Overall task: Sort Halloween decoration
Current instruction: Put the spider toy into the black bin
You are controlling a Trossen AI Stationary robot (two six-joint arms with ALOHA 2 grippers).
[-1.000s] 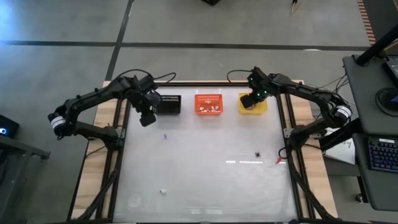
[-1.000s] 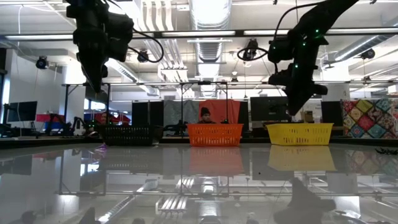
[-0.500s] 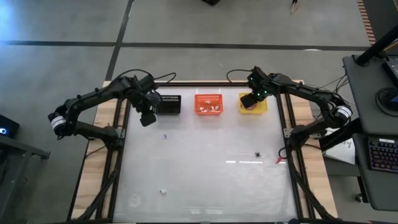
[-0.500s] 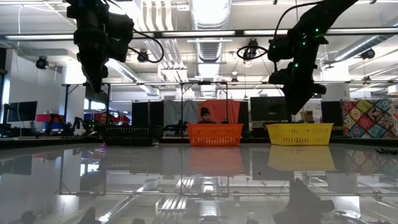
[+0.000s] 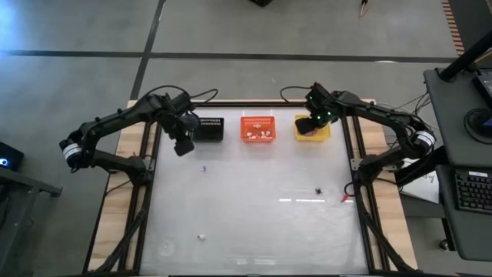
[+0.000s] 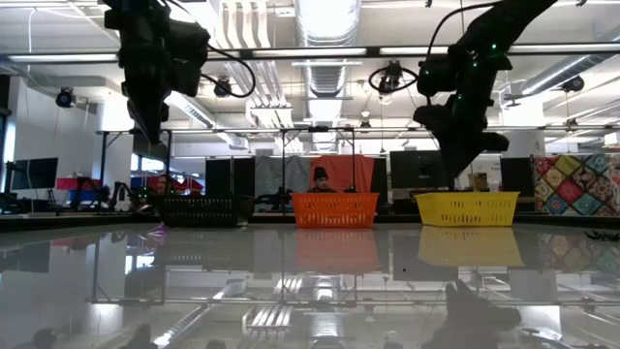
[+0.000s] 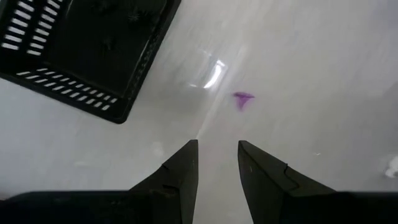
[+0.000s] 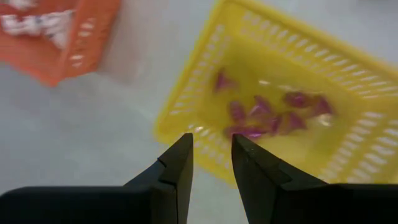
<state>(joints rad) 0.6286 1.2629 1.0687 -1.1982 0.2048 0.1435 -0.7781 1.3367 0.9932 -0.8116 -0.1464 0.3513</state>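
With both claws held apart and empty, the right gripper (image 8: 210, 163) above the yellow basket (image 8: 186, 99) of purple pieces (image 8: 261, 115), the left gripper (image 7: 217, 168) near a stray purple trinket (image 7: 243, 98), a misjudged descent could nudge it away.

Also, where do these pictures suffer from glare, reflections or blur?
Low view: the glossy table mirrors the ceiling lights and the three baskets. High view: a bright streak of glare lies on the table near the black trinket. Left wrist view: a white glare patch sits beside the purple piece. Right wrist view: the yellow basket and orange basket look smeared.
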